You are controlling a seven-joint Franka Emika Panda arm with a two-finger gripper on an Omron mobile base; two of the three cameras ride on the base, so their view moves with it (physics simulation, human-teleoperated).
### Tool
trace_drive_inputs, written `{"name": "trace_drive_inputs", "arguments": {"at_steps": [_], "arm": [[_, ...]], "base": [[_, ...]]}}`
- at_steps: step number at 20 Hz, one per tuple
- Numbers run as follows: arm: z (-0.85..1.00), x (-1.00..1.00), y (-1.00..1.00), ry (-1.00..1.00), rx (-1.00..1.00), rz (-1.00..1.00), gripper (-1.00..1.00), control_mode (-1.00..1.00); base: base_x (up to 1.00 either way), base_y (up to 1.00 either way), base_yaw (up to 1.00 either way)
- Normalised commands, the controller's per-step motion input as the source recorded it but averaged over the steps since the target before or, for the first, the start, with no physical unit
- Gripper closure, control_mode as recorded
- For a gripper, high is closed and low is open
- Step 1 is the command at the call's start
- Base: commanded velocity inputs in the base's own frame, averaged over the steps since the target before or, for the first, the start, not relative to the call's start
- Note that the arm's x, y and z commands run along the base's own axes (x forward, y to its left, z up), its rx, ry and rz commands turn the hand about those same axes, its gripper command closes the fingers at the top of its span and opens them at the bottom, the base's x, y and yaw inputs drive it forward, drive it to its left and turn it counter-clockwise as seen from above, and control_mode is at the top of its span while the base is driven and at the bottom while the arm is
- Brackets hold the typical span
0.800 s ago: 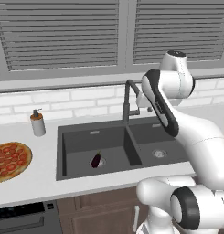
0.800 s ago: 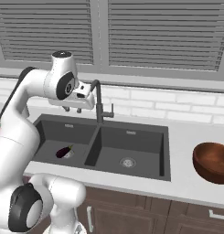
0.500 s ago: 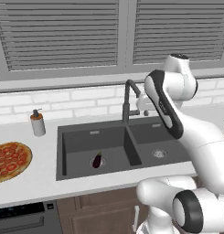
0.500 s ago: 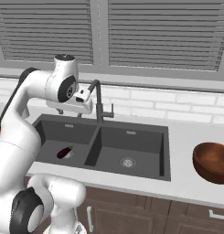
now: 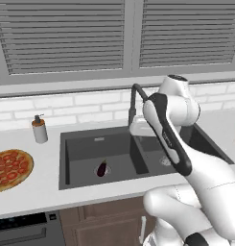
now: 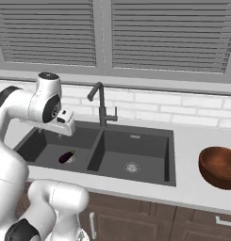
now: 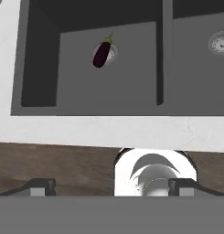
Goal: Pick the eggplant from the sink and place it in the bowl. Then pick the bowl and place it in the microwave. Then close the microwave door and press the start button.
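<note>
Items round your sink: tall dark arched faucet (image 6: 102, 104) at back, betw. basins; soap dispenser (image 5: 40, 129) and pizza (image 5: 8, 167) on counter to left; reddish-brown wooden bowl (image 6: 219, 166) on counter to right, well apart. Small dark purple eggplant (image 7: 102, 52) lies on left-basin drain of dark grey double sink (image 5: 71, 140). Your gripper (image 7: 111, 187): over sink's front edge, fingers wide apart, nothing held. White arm arches beside faucet.

A pale kitchen counter (image 5: 37, 192) runs beneath a shuttered window, its dark double-basin sink (image 5: 80, 144) set flush into the top. A pizza (image 5: 8, 168) lies at the left end, a soap dispenser (image 5: 40, 129) stands near the wall, and a wooden bowl (image 6: 219, 167) rests at the right.
</note>
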Motion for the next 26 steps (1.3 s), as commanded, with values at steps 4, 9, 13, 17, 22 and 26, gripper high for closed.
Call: {"name": "trace_drive_inputs", "arguments": {"at_steps": [4, 9, 13, 17, 22, 26], "arm": [[-0.24, 0.05, 0.81, 0.20, -0.19, -0.02, -1.00, -1.00], [-0.31, 0.37, 0.46, 0.15, -0.17, 0.00, -1.00, -1.00], [-0.37, 0.52, 0.18, 0.10, -0.12, 0.00, -1.00, -1.00], [-0.40, 0.64, 0.13, 0.08, -0.06, 0.02, -1.00, -1.00], [-0.52, 0.59, 0.04, 0.02, -0.01, 0.02, -1.00, -1.00], [-0.61, 0.52, 0.00, 0.00, 0.00, 0.00, -1.00, -1.00]], "base": [[0.00, 0.00, 0.00], [0.00, 0.00, 0.00], [0.00, 0.00, 0.00], [0.00, 0.00, 0.00], [0.00, 0.00, 0.00], [0.00, 0.00, 0.00]]}}
